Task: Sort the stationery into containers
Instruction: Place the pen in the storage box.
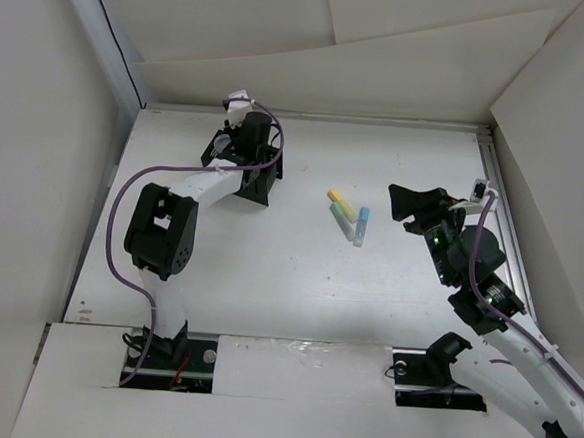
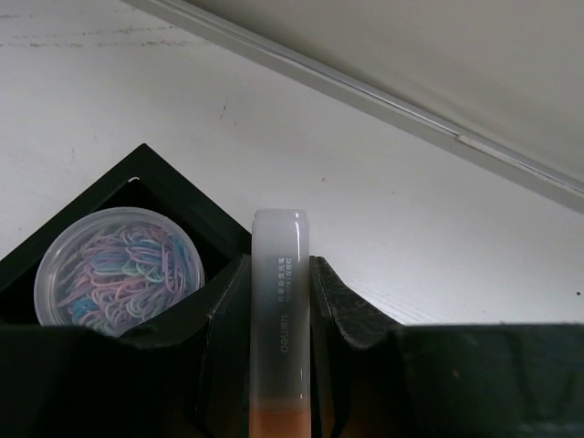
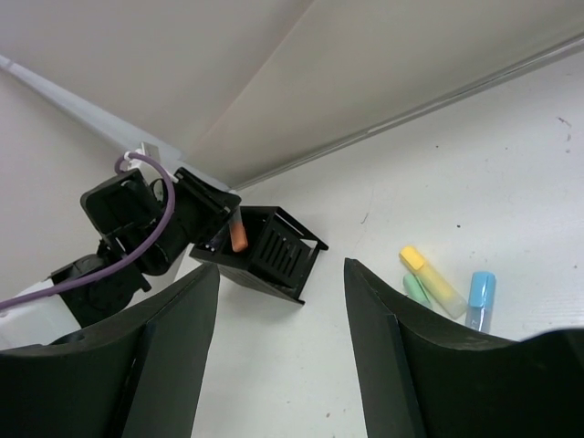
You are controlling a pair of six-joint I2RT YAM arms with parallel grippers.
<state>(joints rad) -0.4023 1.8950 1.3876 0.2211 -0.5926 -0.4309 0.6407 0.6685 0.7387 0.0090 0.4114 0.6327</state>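
Observation:
My left gripper (image 2: 279, 301) is shut on an orange stick (image 2: 279, 310) with a frosted clear cap and holds it over the black organizer box (image 1: 255, 176). From the right wrist view the stick's orange end (image 3: 238, 239) hangs in the box's opening (image 3: 265, 251). A clear round jar (image 2: 117, 269) of coloured rubber bands sits in a box compartment. Yellow (image 1: 340, 204), pale green (image 1: 344, 221) and light blue (image 1: 362, 226) sticks lie together mid-table. My right gripper (image 1: 413, 205) is open and empty, just right of them.
White walls close in the table on the left, back and right. A metal rail (image 2: 383, 96) runs along the back edge behind the box. The arm bases (image 1: 167, 356) stand at the near edge.

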